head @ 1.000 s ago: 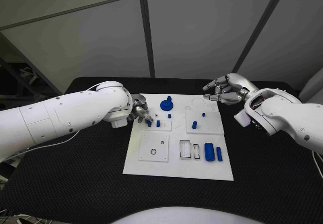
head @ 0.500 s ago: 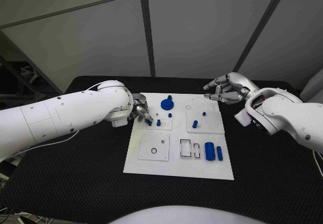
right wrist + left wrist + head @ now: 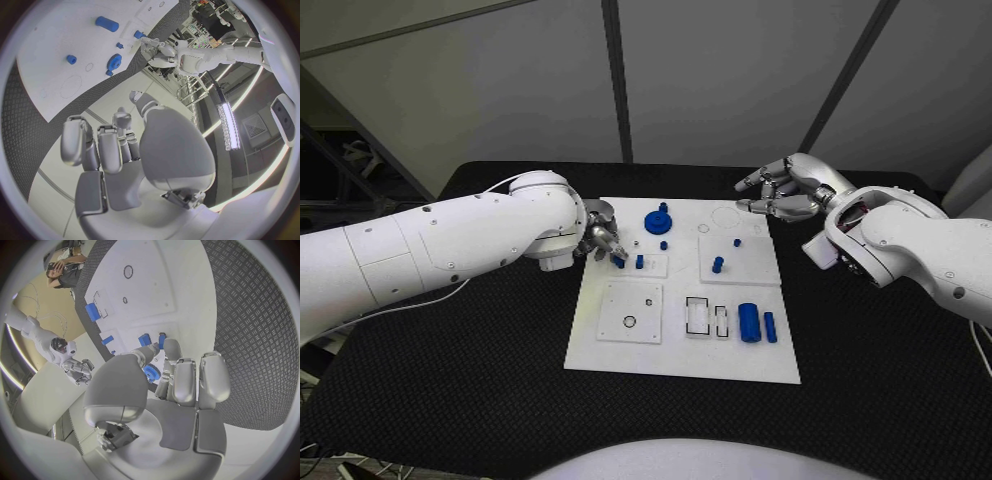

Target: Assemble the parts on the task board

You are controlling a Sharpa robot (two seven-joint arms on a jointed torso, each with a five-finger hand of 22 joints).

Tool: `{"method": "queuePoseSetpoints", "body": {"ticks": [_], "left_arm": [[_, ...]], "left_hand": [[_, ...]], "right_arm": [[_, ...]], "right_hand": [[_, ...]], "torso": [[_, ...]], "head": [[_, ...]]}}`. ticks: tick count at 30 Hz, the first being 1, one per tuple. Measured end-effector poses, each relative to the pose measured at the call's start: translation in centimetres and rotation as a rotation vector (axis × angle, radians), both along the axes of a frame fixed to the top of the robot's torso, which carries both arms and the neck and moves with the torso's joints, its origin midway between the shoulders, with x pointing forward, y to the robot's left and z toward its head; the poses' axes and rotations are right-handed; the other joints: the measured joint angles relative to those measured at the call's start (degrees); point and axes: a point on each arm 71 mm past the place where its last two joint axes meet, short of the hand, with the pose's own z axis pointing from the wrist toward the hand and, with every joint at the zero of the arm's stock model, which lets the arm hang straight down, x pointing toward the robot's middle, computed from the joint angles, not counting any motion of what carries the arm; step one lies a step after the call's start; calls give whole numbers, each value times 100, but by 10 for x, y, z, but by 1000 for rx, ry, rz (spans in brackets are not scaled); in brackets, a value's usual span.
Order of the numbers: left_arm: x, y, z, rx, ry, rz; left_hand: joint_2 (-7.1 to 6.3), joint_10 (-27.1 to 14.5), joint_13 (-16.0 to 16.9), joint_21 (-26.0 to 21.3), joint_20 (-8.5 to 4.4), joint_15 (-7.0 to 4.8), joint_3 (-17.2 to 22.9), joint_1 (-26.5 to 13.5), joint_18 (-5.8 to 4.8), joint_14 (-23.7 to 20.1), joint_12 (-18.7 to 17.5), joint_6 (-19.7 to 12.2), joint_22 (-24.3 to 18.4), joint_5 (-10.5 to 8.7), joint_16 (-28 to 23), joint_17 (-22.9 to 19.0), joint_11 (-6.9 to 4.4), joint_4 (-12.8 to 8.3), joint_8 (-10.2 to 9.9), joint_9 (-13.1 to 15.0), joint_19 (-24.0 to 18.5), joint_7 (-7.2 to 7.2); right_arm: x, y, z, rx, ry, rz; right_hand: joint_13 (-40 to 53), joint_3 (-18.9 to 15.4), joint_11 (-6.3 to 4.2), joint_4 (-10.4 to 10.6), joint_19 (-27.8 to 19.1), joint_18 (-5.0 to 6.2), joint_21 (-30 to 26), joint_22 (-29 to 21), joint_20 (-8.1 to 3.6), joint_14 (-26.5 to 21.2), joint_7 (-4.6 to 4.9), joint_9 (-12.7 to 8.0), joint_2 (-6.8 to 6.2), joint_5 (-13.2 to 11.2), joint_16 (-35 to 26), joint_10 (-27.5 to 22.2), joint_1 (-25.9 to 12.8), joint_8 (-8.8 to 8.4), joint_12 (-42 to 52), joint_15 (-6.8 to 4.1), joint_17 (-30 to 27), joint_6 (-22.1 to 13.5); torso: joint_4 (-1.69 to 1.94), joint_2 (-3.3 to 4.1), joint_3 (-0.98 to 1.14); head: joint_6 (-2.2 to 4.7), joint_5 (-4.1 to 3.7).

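The white task board (image 3: 733,350) lies in the middle of the black table. My left hand (image 3: 599,243) rests at the board's left edge, and its fingertips pinch a small blue peg (image 3: 619,262) beside a second peg (image 3: 639,263). In the left wrist view the thumb and fingers (image 3: 170,347) close around the pegs (image 3: 161,340), with the blue gear (image 3: 151,374) behind them. The gear (image 3: 658,221) stands at the back of the board. My right hand (image 3: 783,192) hovers over the board's far right corner, its fingers loosely bent and holding nothing.
A blue peg (image 3: 715,267) stands on the right plate. A blue cylinder (image 3: 749,325) and a thinner bar (image 3: 770,329) lie near the board's right edge, beside rectangular slots (image 3: 697,318). A square plate with round holes (image 3: 630,315) lies at the front left.
My right hand has not moved. The left hand stays at the peg.
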Motion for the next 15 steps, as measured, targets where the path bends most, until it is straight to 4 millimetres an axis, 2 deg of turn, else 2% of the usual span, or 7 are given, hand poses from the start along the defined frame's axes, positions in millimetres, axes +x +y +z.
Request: {"method": "queuePoseSetpoints", "body": {"ticks": [15], "left_arm": [[0, -1, -1, 11, 7, -7]], "left_hand": [[1, 2, -1, 22, 0, 1, 7, 1, 0, 1, 21, -1, 7, -2, 0, -1, 0, -7, -1, 5, 0, 1]], "right_arm": [[0, 0, 0, 0, 0, 1]], "right_hand": [[0, 0, 0, 0, 0, 0, 0, 0, 0, 0, 0, 0, 0, 0, 0, 0, 0, 0, 0, 0, 0, 0]], "torso": [[0, -3, 1]], "head": [[0, 2]]}}
